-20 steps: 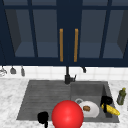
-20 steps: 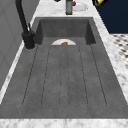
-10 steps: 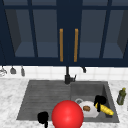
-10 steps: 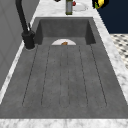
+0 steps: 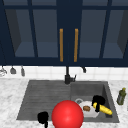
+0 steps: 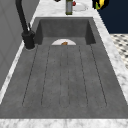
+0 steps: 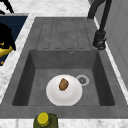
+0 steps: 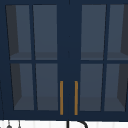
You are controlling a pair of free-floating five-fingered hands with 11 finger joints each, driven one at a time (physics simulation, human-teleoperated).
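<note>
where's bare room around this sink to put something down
The grooved grey draining board, between the black faucet and the marble front edge, is bare. The basin is crowded: the round white plate with a brown morsel fills its floor beside the drain.

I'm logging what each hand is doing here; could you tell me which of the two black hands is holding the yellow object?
The right hand, out at the counter's front edge, grips the yellow object. The left hand hangs with nothing in it.
</note>
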